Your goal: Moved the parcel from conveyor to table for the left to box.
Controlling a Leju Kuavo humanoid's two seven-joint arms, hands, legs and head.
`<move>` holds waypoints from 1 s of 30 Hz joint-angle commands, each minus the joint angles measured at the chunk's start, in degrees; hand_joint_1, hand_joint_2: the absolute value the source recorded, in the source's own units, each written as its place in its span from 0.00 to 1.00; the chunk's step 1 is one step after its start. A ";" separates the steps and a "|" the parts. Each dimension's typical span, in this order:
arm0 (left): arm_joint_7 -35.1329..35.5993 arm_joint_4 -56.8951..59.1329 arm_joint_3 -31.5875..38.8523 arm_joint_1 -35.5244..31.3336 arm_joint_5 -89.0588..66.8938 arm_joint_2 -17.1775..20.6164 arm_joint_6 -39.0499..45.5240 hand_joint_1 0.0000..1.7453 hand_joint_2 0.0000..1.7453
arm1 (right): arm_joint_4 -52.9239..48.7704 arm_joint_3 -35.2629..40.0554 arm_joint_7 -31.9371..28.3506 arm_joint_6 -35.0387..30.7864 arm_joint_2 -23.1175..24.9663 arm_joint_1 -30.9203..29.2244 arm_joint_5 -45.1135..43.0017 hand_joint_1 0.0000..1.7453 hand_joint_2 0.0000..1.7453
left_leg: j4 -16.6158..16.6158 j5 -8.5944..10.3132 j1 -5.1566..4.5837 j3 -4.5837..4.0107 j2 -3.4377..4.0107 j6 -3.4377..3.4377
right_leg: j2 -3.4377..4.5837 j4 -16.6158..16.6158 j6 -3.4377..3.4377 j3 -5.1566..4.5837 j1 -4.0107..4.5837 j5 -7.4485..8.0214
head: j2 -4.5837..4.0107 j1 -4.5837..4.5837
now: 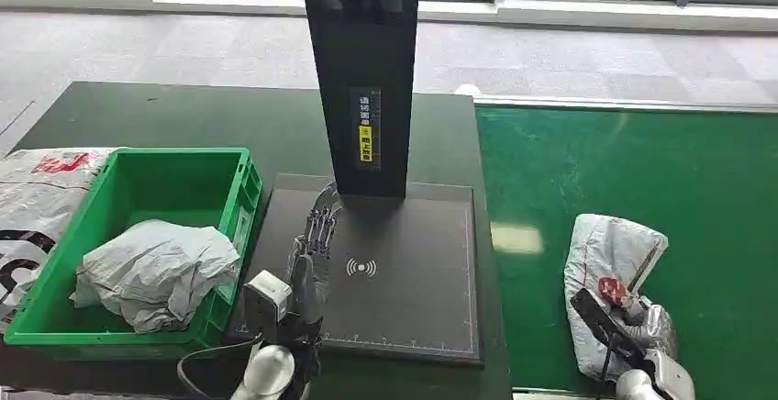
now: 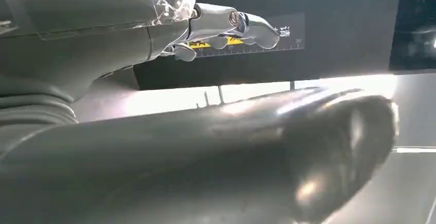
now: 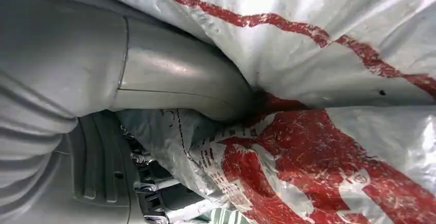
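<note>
While the parcel (image 1: 613, 276) lies on the green conveyor (image 1: 642, 171), well off to the right of the black scanner pad (image 1: 404, 281), the robot's right hand (image 1: 633, 327) is already on its near end, thumb pressed into the film and fingers tucked under a fold, so it looks clamped on the bag. The parcel's long axis runs roughly away from the robot, so the pad sits sideways from it, and the right arm is clearly the nearer one. It's a floppy, crinkly grey-white plastic mailer with red print, glossy and creased, so it'll probably sag and shift when lifted. The left hand (image 1: 312, 253) hangs over the pad's left part, fingers stretched out and apart, holding nothing. Left of the pad there's a green plastic crate (image 1: 234, 207) with a crumpled grey bag (image 1: 156, 272) inside.
</note>
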 commanded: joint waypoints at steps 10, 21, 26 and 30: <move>0.92 0.96 -0.87 1.03 -0.44 1.58 0.74 0.00 0.00 | -21.39 10.99 -5.48 -2.21 7.73 10.09 -16.42 1.00 1.00 | -0.02 0.04 -0.07 -0.90 -0.23 -0.21 | -0.17 0.15 -0.08 -0.55 -0.09 -0.03 | 0.00 0.00; 0.66 1.33 -0.97 0.81 -0.54 1.42 1.57 0.00 0.00 | -31.35 9.68 -12.80 -9.71 10.17 12.39 -25.60 1.00 1.00 | -0.11 0.18 -0.30 -0.71 -1.25 -0.08 | -1.17 0.19 -0.07 -0.53 -0.32 -0.33 | 0.00 0.02; -2.17 0.36 -1.17 1.35 1.34 1.38 4.04 0.00 0.00 | -63.53 14.24 -28.02 -15.52 17.88 22.05 -35.32 1.00 1.00 | 0.04 0.18 -0.51 -1.12 -1.35 -0.04 | -1.24 0.47 -0.09 -0.96 -0.50 -0.43 | 0.00 0.02; -2.28 0.04 -1.14 1.38 1.58 1.37 4.10 0.00 0.00 | -68.66 14.62 -28.02 -15.52 20.26 23.14 -31.50 1.00 1.00 | -0.01 0.17 -0.47 -1.11 -1.42 -0.05 | -1.30 0.41 0.01 -0.90 -0.45 -0.47 | 0.00 0.02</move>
